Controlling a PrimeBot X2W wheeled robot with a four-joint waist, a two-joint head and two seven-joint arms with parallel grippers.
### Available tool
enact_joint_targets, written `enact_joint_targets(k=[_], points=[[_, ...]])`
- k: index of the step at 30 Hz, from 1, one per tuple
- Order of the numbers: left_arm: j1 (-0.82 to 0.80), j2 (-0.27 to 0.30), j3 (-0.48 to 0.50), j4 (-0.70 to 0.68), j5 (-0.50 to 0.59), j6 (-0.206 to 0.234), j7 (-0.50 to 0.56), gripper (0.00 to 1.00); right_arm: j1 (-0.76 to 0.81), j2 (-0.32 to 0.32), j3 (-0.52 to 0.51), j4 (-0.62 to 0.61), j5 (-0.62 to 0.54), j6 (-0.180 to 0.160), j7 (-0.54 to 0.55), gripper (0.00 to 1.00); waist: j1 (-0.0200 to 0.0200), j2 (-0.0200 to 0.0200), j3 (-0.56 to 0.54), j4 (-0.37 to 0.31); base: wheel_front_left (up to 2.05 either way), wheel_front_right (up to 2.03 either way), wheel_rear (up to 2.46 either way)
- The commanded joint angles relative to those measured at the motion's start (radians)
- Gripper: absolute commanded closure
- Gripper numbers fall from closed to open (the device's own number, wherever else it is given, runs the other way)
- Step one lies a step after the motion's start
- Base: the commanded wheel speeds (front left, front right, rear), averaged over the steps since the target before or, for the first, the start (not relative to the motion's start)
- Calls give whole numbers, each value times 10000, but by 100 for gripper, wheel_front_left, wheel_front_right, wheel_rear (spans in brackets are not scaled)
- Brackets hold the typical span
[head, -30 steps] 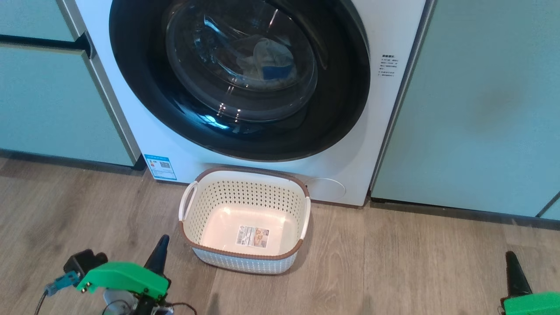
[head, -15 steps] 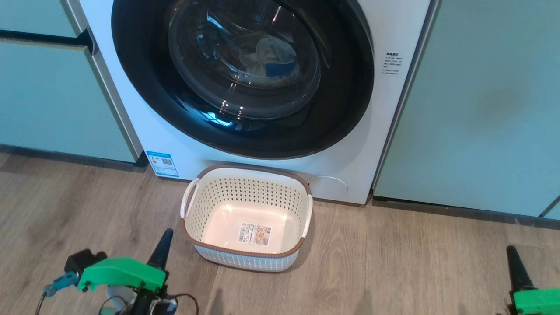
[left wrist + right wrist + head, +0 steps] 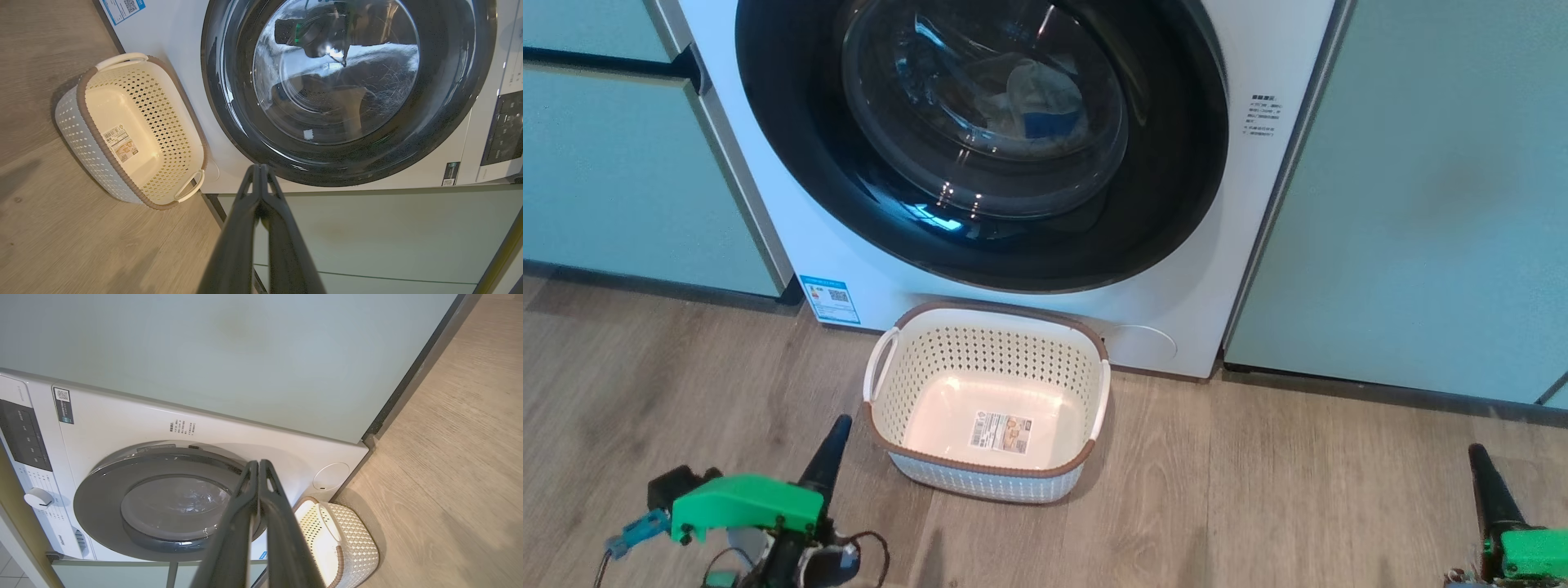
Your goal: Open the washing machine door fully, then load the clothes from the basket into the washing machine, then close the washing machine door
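Glossy black rim and bulging glass meet you first in the head view: the washing machine door (image 3: pixel 984 122) lies flush against the white washing machine (image 3: pixel 1258 204), shut. Through the glass you can make out the clothes (image 3: pixel 1037 102), pale with a blue patch, inside the drum. On the wooden floor (image 3: pixel 1298 490) just in front of the machine stands the basket (image 3: pixel 980 469), upright, with nothing in it but its label on the bottom. Your left gripper (image 3: pixel 840 423) shows at the lower left, just beside the basket's near left corner, its fingers pressed together on nothing. Your right gripper (image 3: pixel 1476 453) rises at the lower right, well apart from the basket, likewise closed and empty. Pale green cabinets (image 3: pixel 1421 204) flank the machine on both sides.

From the left wrist view, you look along two fingers pinched together at the tips, with nothing between them. Beyond them are the door's lower rim and the cabinet front beside it. The basket sits to the view's left, its open top turned toward you.

From the right wrist view, the fingers again meet at the tips, holding nothing. Past them the door lies closed against the machine's front, with the control panel (image 3: pixel 24 433) and a white dial (image 3: pixel 38 498) at the view's left, and the basket beside the fingers at the bottom.
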Motion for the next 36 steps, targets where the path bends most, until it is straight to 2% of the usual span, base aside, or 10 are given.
enact_joint_targets(k=[1, 27, 36], points=[[-399, 83, 431, -436, -250, -11, 106, 100, -670, -30, 123, -424, 314, -23, 99, 100, 0, 0, 8, 8, 0, 0, 0], [-360, -357, 1041, -1114, -2551, -14, 852, 100, -938, -33, 72, -805, 3237, -30, 861, 100, 0, 0, 163, 161, 0, 0, 0], [-360, -358, 1042, -1116, -2557, -14, 854, 100, -939, -33, 72, -805, 3244, -30, 863, 100, 0, 0, 164, 161, 0, 0, 0]])
